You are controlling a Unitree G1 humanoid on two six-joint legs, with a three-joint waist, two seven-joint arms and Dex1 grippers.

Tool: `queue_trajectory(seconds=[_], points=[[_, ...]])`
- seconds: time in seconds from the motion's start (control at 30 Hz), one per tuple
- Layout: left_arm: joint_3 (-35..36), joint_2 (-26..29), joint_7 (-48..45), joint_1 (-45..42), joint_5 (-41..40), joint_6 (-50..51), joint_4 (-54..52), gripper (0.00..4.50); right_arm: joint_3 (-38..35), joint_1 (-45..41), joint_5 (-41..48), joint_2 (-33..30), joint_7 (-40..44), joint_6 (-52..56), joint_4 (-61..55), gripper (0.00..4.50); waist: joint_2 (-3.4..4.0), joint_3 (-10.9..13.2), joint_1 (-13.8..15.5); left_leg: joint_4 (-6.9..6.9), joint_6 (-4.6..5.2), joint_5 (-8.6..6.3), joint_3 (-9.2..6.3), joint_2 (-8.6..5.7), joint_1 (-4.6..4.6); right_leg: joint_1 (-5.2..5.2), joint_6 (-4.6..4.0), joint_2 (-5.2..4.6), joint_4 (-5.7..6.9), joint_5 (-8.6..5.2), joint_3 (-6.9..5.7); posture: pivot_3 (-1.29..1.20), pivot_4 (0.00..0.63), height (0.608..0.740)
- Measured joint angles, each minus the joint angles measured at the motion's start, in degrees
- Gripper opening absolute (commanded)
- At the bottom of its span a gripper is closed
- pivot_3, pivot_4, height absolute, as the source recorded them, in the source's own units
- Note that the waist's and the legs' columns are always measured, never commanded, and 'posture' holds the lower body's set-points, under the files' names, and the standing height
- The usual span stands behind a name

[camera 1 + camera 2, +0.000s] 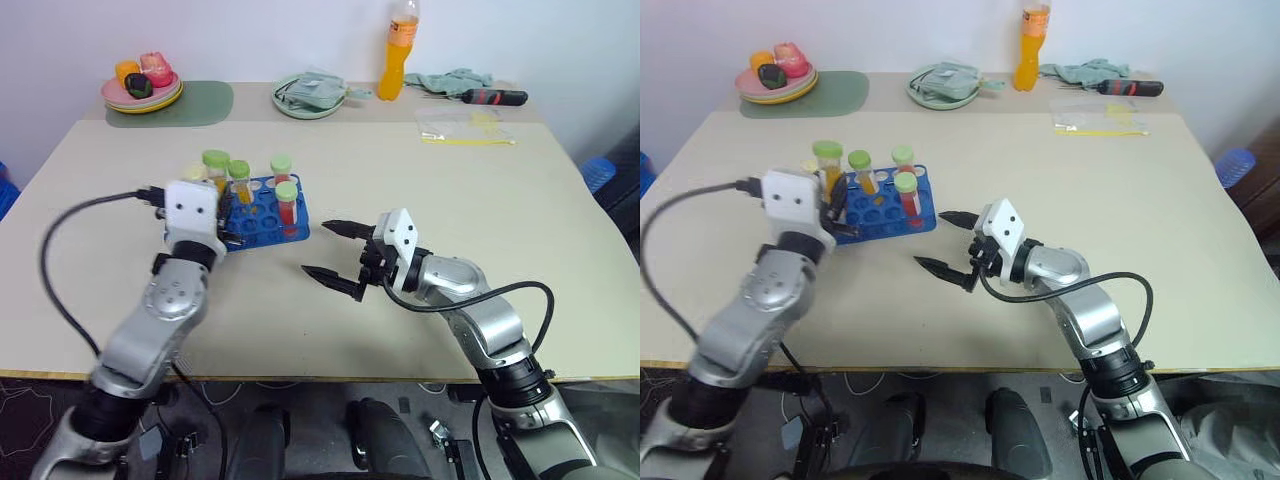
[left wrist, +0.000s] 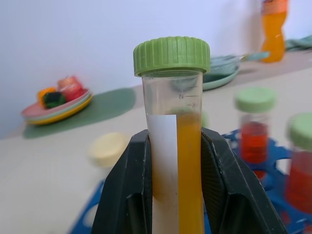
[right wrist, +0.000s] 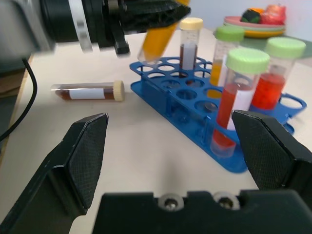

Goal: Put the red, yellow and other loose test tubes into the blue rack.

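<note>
Two arms over table in head views: left gripper (image 1: 228,238) at near-left edge of blue rack (image 1: 262,208), right gripper (image 1: 338,254) just right of rack, jaws spread wide, empty. Several capped tubes upright in rack.

Left wrist view: jaws pinching yellow tube (image 2: 175,146), green cap up, roughly upright.

Right wrist view: yellow tube tip hangs tilted above rack's far holes; brown tube (image 3: 87,91) lies loose on table beside rack.

Risk: tilted tip may miss hole, strike rim, shove rack or knock neighbouring tubes.
</note>
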Motion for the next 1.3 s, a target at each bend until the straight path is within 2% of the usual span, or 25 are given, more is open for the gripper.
queue_trajectory(seconds=[0.17,0.47,0.83,1.3], points=[[0.69,-6.15,-3.68,-0.24,5.92,-7.2,7.21,0.74,-0.97,0.73,0.0,0.03,-1.64,0.67,-0.28,4.5,0.01,0.0,-0.26,0.01,0.02,-0.01,0.0,0.01,0.04,-0.01,0.0,0.01,0.09,0.0,0.0,0.0,0.15,0.74],[3.55,-11.56,-9.65,-3.58,10.67,-15.11,18.0,0.74,-1.44,0.95,0.06,0.17,-2.82,1.2,-0.76,4.5,0.0,0.0,-0.16,0.03,0.03,-0.01,-0.01,0.0,0.03,0.01,0.04,0.01,0.1,0.03,-0.01,0.0,0.15,0.74],[8.09,-17.41,-15.71,-4.62,10.89,-23.73,25.85,0.74,-1.68,0.95,0.54,0.24,-3.51,1.23,-1.12,4.5,0.0,-0.01,-0.1,0.04,0.04,-0.02,-0.02,0.0,0.04,0.02,0.06,0.0,0.11,0.04,-0.02,0.0,0.15,0.74],[10.45,-20.9,-20.46,-4.97,11.11,-38.65,34.89,0.74,-1.67,0.95,0.62,0.57,-3.86,1.28,-1.45,4.5,0.0,-0.01,-0.19,0.06,0.04,-0.02,-0.02,0.0,0.06,0.03,0.07,0.02,0.13,0.04,-0.02,0.0,0.15,0.74]])
